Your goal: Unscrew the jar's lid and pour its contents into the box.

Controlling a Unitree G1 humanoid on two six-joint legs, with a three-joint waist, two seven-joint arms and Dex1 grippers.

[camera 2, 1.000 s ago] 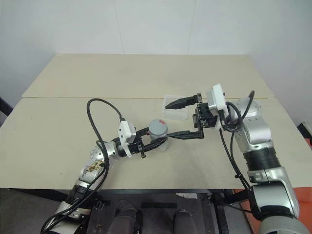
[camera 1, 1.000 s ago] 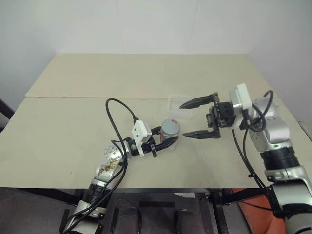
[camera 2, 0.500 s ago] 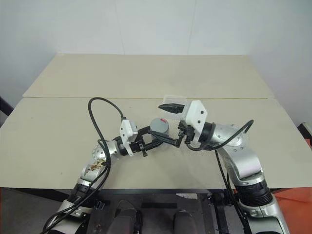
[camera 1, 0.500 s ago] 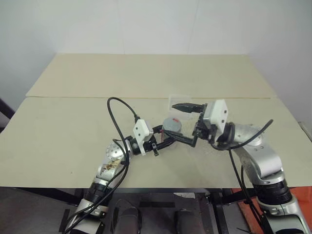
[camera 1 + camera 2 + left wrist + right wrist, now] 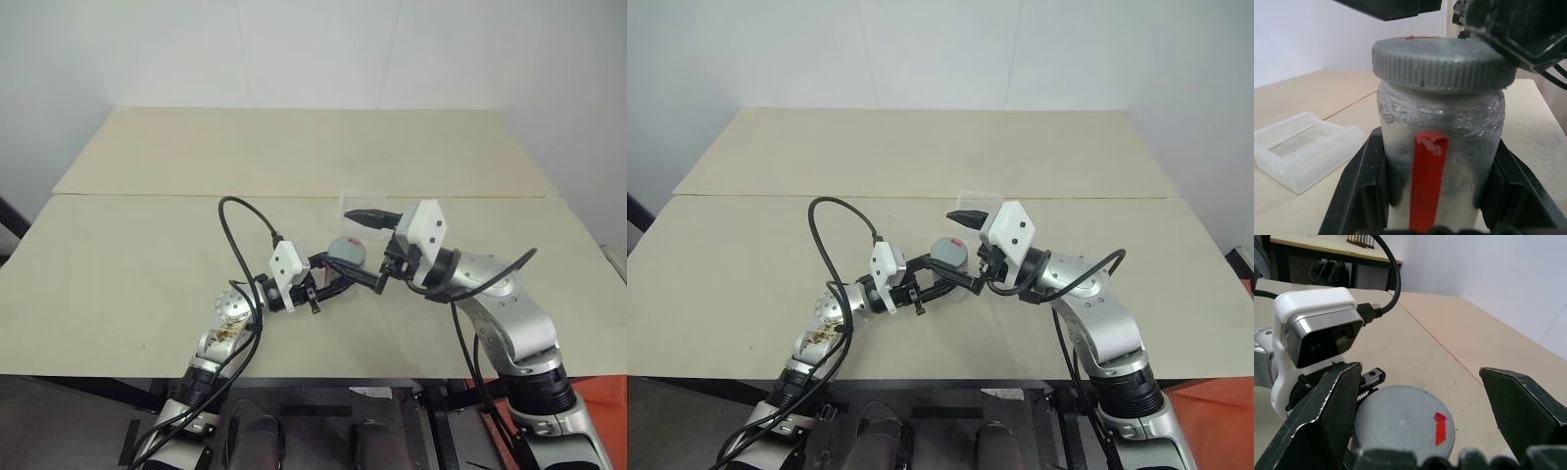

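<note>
Progress: lid (image 5: pixel 1442 61) is on the jar (image 5: pixel 1440 147); unscrewing and pouring are both left to do.
Left tool (image 5: pixel 333 282): clamped on the jar's body, holding it upright over the desk (image 5: pixel 147 255).
Right tool (image 5: pixel 1420 401): spread wide, empty, straddling the lid without gripping.
Box (image 5: pixel 1305 149): open, empty, just beyond both tools.
Jar contents: hidden.

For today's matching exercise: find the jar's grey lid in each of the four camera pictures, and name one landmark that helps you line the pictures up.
Left eye view: the lid sits mid-picture, between the two pincers.
Right eye view: the same spot, slightly further left.
Left wrist view: it caps the jar near the top.
Right wrist view: low centre, seen from above.
Shared landmark: the red mark on the lid.
</note>
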